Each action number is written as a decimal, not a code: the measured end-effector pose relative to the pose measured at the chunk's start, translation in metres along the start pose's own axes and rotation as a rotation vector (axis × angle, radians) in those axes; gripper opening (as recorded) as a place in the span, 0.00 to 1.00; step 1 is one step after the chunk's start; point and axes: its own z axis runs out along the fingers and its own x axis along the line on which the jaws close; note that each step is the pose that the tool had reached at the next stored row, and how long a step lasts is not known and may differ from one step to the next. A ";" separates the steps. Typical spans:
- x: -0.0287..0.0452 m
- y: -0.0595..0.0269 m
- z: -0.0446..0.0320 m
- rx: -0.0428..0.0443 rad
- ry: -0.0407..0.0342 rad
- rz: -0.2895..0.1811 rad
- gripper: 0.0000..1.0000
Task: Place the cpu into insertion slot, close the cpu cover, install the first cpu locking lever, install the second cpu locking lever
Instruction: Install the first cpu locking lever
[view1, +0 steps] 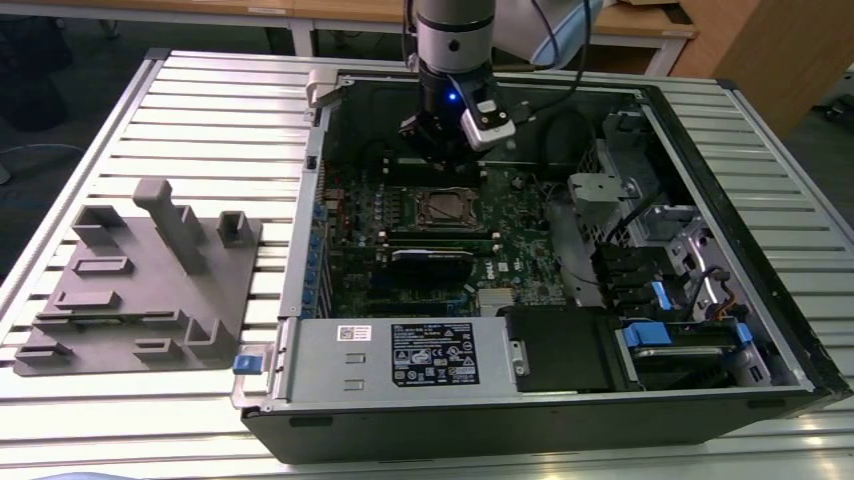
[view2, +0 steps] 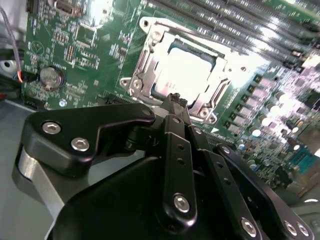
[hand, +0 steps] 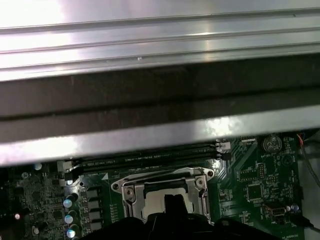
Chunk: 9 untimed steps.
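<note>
From where the exterior view looks, an open computer case (view1: 310, 250) lies on its side on a ribbed metal table (view1: 200, 110), its green motherboard (view1: 521, 235) facing up. The insertion slot (view1: 445, 208) sits near the middle of the board, framed in silver. The arm's gripper (view1: 441, 160) hangs just above the slot's far edge, inside the case. Blue-tabbed drive bays (view1: 645, 335) fill the corner toward the exterior view's right, and a grey label plate (view1: 400, 355) covers the near side. On the table toward the exterior view's left stands a grey moulded fixture (view1: 140, 280) with upright posts. Wooden desks (view1: 334, 12) stand beyond the table.

In the second wrist view, the gripper (view2: 173, 98) has its black fingers pressed together to a narrow tip, with nothing between them that I can make out. The tip rests at the rim of the cpu cover (view2: 145, 62), which lies flat around the cpu (view2: 186, 72); the chip sits in the slot, glaring bright under the light. A coin cell battery (view2: 51, 77) sits on the board well apart from it.

In the first wrist view, the case wall (hand: 160, 50) spans above the board. Below it, the cpu cover (hand: 165, 182) lies down around the pale cpu (hand: 155, 200), beside long memory slots (hand: 145, 159).
</note>
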 end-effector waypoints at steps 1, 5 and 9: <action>-0.0002 -0.0020 0.0001 -0.0001 0.0000 0.000 0.11; -0.0012 -0.0107 0.0011 -0.0001 0.0000 0.000 0.11; -0.0020 -0.0180 0.0023 -0.0001 0.0000 0.000 0.11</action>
